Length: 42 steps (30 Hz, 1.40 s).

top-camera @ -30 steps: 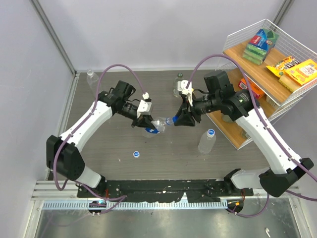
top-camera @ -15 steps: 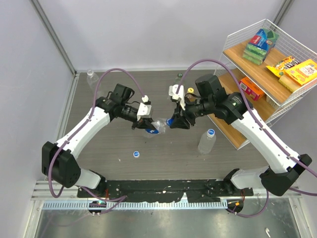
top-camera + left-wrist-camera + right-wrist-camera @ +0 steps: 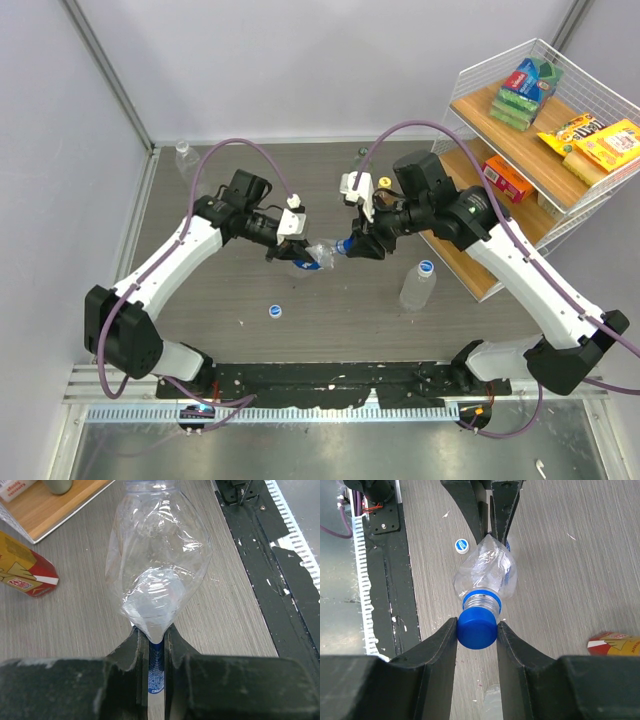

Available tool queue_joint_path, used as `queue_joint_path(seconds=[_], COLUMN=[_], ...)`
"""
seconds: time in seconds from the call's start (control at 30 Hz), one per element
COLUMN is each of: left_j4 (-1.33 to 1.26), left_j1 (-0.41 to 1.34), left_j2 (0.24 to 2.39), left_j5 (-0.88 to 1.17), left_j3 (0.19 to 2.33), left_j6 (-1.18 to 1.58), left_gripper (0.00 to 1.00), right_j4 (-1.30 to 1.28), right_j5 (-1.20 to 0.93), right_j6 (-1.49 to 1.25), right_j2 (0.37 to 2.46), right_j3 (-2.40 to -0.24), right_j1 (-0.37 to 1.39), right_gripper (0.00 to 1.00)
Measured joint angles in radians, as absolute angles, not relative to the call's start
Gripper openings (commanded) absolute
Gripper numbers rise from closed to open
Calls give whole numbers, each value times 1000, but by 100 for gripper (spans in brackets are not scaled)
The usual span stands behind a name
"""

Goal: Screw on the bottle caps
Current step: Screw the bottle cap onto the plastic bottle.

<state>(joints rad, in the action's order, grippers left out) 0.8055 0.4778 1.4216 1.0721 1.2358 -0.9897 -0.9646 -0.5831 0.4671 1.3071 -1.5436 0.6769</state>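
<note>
A crumpled clear bottle [image 3: 318, 253] with a blue label hangs tilted above the table between both grippers. My left gripper [image 3: 291, 250] is shut on its flattened middle; in the left wrist view the bottle [image 3: 157, 565] stretches away from the gripper [image 3: 156, 635]. My right gripper [image 3: 352, 245] is shut on the dark blue bottle cap [image 3: 477, 628], which sits on the bottle's neck [image 3: 481, 601]. A white cap with a blue middle [image 3: 274, 311] lies loose on the table. A second clear bottle [image 3: 415, 288] stands at the right with a cap [image 3: 426, 267] on top.
A wire shelf [image 3: 560, 215] with wooden boards and snack boxes stands at the right. A red and yellow box [image 3: 25, 567] lies on its lower board. Another clear bottle [image 3: 184, 155] stands at the far left corner. The black base rail [image 3: 330, 380] runs along the near edge.
My right arm has moved a little and its wrist has turned around the blue cap. The left arm shifted slightly. The bottle stays between both grippers.
</note>
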Motion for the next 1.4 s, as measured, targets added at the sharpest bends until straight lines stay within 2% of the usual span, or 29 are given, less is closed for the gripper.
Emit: queue_joint_path(seconds=[1.07, 1.4], left_j4=[811, 931], left_j1=[484, 485], left_j2=[1403, 1404], left_j5=[1078, 1104], left_j3=[1217, 1242], left_j6=[-902, -1044], left_gripper=[0, 0], right_j4=[-922, -888], right_j5=[-625, -559], right_j6=[532, 498], right_j2=[1287, 1263], right_j3=[-1505, -1481], right_j1=[692, 720], right_gripper=[25, 25])
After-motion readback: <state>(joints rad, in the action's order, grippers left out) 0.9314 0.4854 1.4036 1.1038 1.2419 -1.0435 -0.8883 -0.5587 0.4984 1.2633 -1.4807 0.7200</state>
